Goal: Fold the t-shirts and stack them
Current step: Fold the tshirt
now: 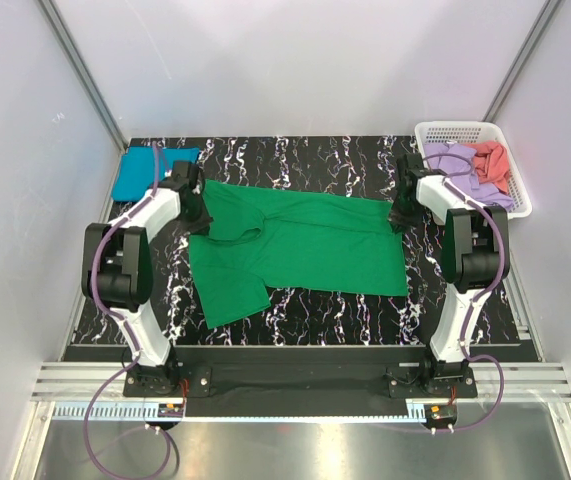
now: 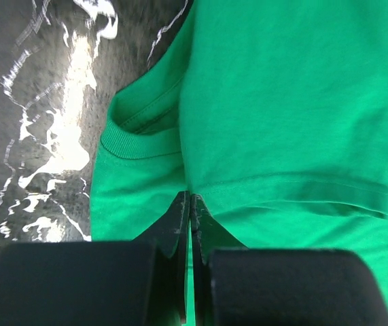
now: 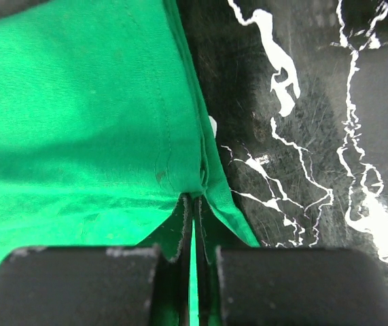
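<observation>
A bright green t-shirt (image 1: 300, 245) lies spread across the black marbled table (image 1: 295, 155), one sleeve pointing toward the near edge. My left gripper (image 1: 197, 222) is shut on the green t-shirt's far left part, by the collar (image 2: 136, 142); in the left wrist view the fingertips (image 2: 191, 198) pinch cloth at a sleeve hem. My right gripper (image 1: 398, 222) is shut on the shirt's far right corner, where the hem (image 3: 197, 170) bunches at the fingertips (image 3: 194, 198). A teal-blue t-shirt (image 1: 145, 170), folded to a rectangle, lies at the far left corner.
A white lattice basket (image 1: 470, 132) at the far right holds a lilac shirt (image 1: 452, 160) and a coral shirt (image 1: 492, 160). White walls enclose the table on three sides. The arm bases sit on a rail at the near edge.
</observation>
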Controlling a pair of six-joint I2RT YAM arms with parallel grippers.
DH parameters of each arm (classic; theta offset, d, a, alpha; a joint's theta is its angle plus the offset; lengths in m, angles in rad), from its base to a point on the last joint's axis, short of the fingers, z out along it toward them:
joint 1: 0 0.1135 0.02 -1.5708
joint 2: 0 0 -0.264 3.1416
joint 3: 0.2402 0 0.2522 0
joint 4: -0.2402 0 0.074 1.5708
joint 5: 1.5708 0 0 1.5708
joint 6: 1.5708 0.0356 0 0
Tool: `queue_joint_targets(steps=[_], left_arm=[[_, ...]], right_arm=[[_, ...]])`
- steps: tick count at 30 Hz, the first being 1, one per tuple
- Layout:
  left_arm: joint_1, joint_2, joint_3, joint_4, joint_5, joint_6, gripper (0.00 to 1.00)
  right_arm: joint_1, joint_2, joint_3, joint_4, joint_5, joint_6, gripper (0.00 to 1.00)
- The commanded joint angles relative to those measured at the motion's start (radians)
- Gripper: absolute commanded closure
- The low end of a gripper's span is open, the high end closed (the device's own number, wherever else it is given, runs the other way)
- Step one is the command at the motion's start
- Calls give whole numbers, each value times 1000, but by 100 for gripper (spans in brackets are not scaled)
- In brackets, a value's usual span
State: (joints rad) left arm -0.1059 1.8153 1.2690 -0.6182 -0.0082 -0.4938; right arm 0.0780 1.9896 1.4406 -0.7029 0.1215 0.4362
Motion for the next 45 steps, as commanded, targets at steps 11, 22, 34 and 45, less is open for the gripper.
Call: queue_joint_targets(steps=[11, 22, 34, 45], left_arm=[[3, -47, 122, -170, 2, 27, 100], [3, -51, 135, -172, 36, 21, 100], [3, -63, 116, -163, 37, 15, 100], [2, -67, 124, -164, 39, 6, 100]], right_arm=[[-4, -51, 58, -49, -19, -65, 94], [-4, -23, 57, -30, -36, -74, 93], [-4, -14, 61, -29, -28, -76, 79], [-3, -23, 80, -46, -29, -79, 98]])
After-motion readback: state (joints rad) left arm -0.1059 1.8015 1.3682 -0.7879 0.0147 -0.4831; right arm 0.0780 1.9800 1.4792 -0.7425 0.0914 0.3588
